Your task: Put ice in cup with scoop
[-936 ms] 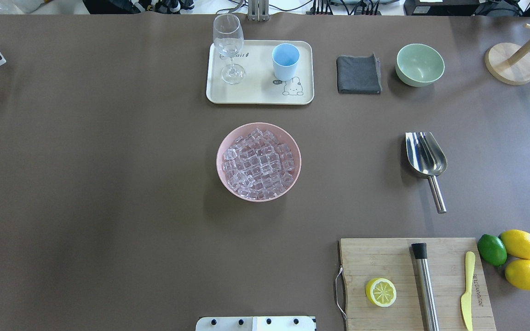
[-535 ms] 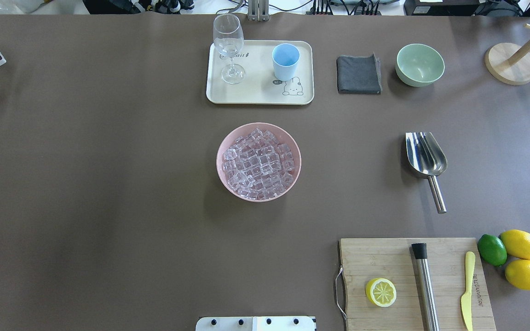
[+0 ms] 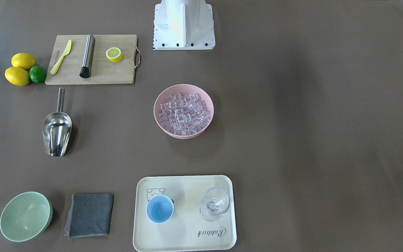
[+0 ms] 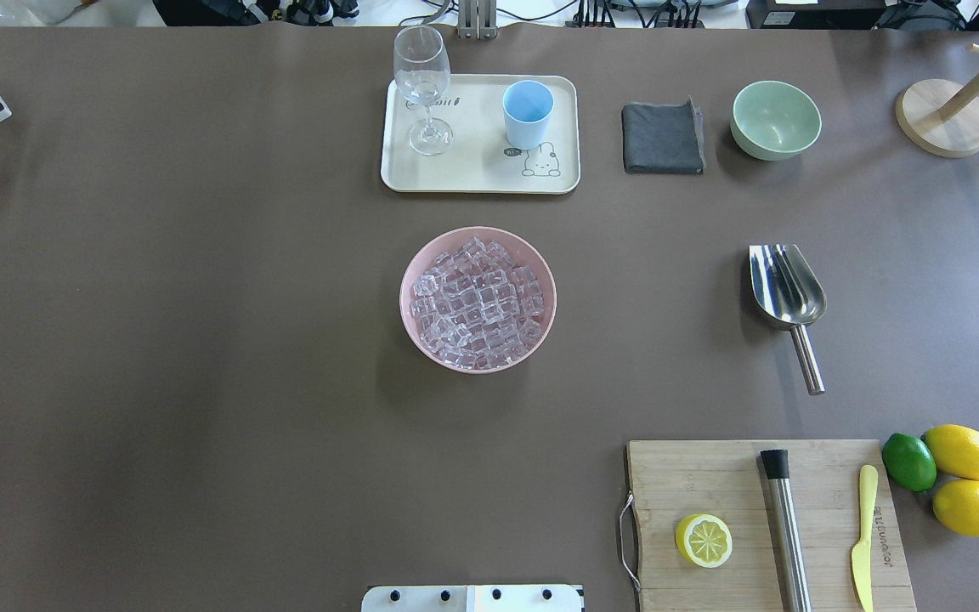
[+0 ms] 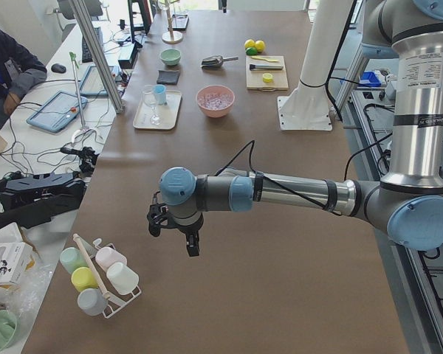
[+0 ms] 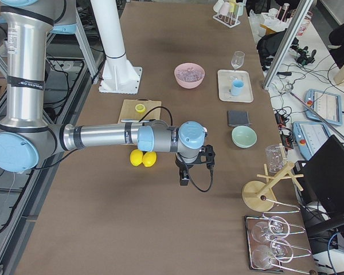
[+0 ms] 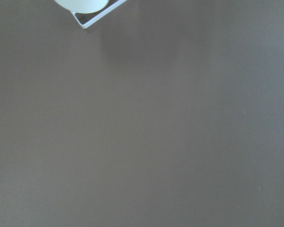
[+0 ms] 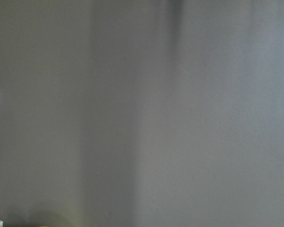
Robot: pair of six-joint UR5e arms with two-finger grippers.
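Observation:
The ice (image 4: 478, 299) fills a pink bowl (image 4: 410, 280) at the table's middle, also in the front-facing view (image 3: 183, 111). The light-blue cup (image 4: 528, 113) stands upright on a cream tray (image 4: 477, 174) beyond the bowl. The steel scoop (image 4: 785, 289) lies on the table to the right, its handle pointing toward the robot. My left gripper (image 5: 176, 234) shows only in the exterior left view, far from these things, near the table's left end. My right gripper (image 6: 195, 166) shows only in the exterior right view, near the right end. I cannot tell whether either is open or shut.
A wine glass (image 4: 423, 89) shares the tray. A grey cloth (image 4: 662, 138) and a green bowl (image 4: 775, 119) lie to its right. A cutting board (image 4: 727, 484) holds a lemon half, a steel cylinder and a yellow knife. Lemons and a lime (image 4: 908, 460) sit beside it.

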